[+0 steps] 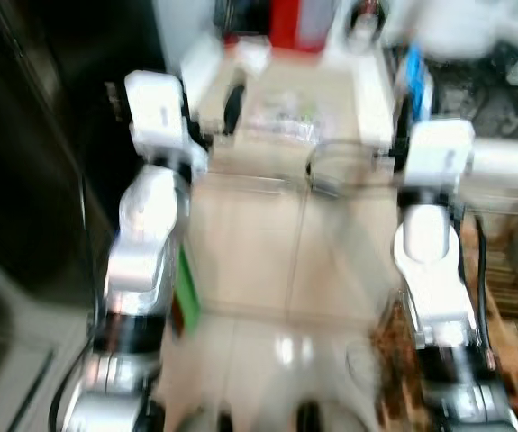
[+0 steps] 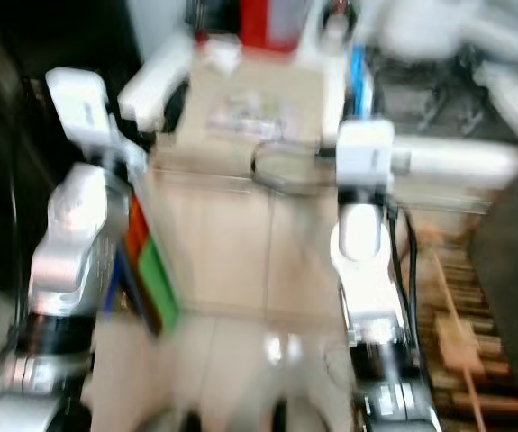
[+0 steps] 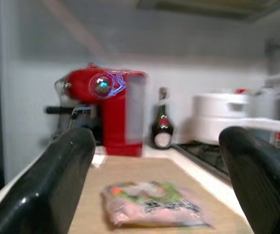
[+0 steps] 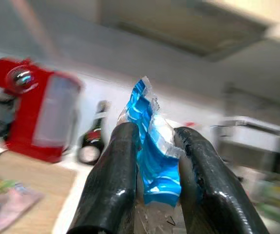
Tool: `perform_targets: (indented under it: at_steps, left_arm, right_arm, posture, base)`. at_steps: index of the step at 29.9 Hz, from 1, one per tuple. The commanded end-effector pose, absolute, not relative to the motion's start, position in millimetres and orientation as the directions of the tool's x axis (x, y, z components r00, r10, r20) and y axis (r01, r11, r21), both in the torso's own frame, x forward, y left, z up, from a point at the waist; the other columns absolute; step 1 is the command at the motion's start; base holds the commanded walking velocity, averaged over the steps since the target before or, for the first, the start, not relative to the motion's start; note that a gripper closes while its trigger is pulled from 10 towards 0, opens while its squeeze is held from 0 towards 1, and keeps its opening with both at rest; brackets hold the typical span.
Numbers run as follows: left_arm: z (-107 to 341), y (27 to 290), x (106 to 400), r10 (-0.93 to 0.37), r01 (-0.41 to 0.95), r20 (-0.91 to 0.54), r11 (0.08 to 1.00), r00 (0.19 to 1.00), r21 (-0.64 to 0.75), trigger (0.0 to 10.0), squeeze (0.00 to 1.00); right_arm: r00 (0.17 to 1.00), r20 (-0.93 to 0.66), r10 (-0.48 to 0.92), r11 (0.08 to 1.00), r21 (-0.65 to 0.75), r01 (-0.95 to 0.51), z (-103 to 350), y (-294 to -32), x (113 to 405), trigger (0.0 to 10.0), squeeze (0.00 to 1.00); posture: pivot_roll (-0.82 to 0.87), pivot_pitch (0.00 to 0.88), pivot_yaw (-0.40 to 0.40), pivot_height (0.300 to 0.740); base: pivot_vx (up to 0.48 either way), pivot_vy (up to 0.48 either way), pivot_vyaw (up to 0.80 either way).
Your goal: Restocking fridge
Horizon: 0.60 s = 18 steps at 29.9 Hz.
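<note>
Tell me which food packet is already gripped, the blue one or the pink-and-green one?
The blue packet: the right tool is pinching it between its fingers. The pink-and-green packet lies loose on the wooden counter, ahead of the open left tool.

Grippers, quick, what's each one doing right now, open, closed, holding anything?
Left gripper: open, holding nothing, aimed at the pink and green plastic packet.
Right gripper: closed on a crinkled blue and silver foil packet.

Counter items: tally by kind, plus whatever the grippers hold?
Red coffee machine: 1
Dark bottle: 1
White pot: 1
Pink-and-green food packet, lying on the board ahead of the open left gripper: 1
Blue packet, pinched in the right gripper: 1
Total: 5
</note>
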<state>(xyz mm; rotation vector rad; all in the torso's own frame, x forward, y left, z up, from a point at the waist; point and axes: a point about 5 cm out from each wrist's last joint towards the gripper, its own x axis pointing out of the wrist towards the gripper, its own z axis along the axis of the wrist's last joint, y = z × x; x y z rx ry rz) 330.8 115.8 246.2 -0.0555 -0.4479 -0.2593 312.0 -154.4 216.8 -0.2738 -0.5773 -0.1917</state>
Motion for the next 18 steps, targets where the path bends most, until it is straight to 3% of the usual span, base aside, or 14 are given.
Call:
perform_targets:
  at_steps: [1, 13, 18]
  left_arm:
    - [249, 118, 331, -0.226, 0.249, 0.447, 0.969, 0.866, 0.008, 10.0, 0.0]
    - [243, 117, 330, -0.219, 0.244, 0.433, 0.97, 0.874, -0.002, 10.0, 0.0]
    - [235, 115, 327, -0.228, 0.256, 0.411, 0.967, 0.883, -0.014, 10.0, 0.0]
  right_arm:
    - [0.798, 0.597, -0.079, 0.952, -0.193, 0.239, 226, -150, 311, 0.0, 0.0]
    - [0.845, 0.532, -0.046, 0.967, -0.187, 0.171, 212, -149, 312, 0.0, 0.0]
    - [0.87, 0.49, -0.046, 0.973, -0.175, 0.151, 202, -151, 312, 0.0, 0.0]
  posture:
    - [-0.1, 0.0, 0.031, 0.74]
    - [-0.11, 0.0, 0.03, 0.74]
    - [-0.11, 0.0, 0.03, 0.74]
  base:
    - [-0.371, 0.0, 0.0]
    - [-0.368, 0.0, 0.0]
    - [0.0, 0.0, 0.0]
